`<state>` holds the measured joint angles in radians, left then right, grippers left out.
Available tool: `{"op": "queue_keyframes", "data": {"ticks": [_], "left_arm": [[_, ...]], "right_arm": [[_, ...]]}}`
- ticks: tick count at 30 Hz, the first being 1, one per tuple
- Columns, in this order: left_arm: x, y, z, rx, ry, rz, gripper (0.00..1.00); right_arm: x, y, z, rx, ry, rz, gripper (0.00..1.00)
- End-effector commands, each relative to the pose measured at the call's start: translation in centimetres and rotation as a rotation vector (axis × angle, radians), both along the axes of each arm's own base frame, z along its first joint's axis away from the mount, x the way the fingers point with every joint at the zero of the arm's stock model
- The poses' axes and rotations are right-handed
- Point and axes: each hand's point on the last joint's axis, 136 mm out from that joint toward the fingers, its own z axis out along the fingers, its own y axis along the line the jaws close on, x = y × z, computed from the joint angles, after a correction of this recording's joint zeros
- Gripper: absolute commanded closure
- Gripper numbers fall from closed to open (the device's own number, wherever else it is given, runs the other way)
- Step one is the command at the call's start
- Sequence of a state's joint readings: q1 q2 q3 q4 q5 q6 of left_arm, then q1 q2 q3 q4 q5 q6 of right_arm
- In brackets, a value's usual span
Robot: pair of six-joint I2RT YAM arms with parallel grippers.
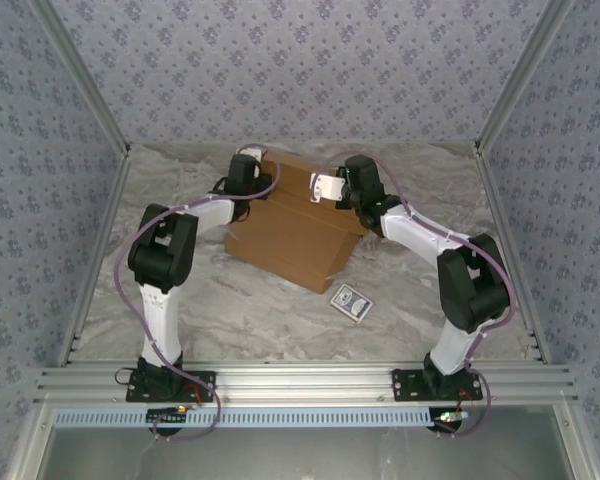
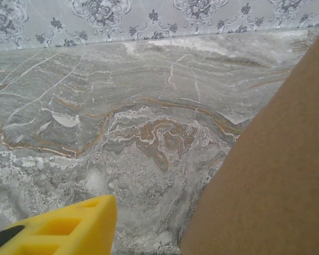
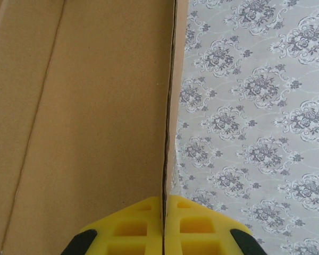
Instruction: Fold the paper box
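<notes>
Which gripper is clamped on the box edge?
The right gripper: its fingers pinch the paper box edge; the left gripper shows one finger clear of it.

Probably a lab test cell; aluminium frame [image 1: 310,380], patterned walls [image 1: 310,70], marble tabletop [image 1: 250,310].

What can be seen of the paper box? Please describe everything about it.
The paper box is plain brown cardboard, matte, with crease lines and no print. It lies partly folded in the middle of the marble-patterned table, one broad panel facing up. The right gripper is shut on the thin edge of an upright panel. The left gripper is at its far left corner; it is not gripping.
</notes>
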<state>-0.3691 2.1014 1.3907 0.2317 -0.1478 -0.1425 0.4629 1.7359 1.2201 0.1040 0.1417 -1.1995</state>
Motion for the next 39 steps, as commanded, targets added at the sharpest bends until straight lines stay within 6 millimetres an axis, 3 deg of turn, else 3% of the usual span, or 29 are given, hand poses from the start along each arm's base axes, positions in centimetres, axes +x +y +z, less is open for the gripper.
{"op": "queue_keyframes", "data": {"ticks": [1,10,18,32,39], "left_arm": [[-0.1,1.3,0.1,-0.013,0.005,-0.062,0.44],[-1.2,0.3,-0.6,-0.118,0.055,-0.177,0.37],[-0.3,0.3,-0.6,-0.173,0.06,-0.227,0.31],[1.1,-1.7,0.2,-0.107,-0.002,-0.332,0.38],[1.9,-2.2,0.0,-0.056,-0.011,-0.301,0.5]], "right_arm": [[-0.8,-0.5,-2.2,-0.019,0.105,0.004,1.0],[-0.6,-0.5,-2.2,-0.015,0.115,0.003,1.0],[-0.6,-0.5,-2.2,-0.016,0.117,0.004,1.0],[-0.7,-0.4,-2.5,-0.014,0.135,0.006,1.0],[-0.8,-0.5,-2.3,-0.016,0.135,0.005,1.0]]}}
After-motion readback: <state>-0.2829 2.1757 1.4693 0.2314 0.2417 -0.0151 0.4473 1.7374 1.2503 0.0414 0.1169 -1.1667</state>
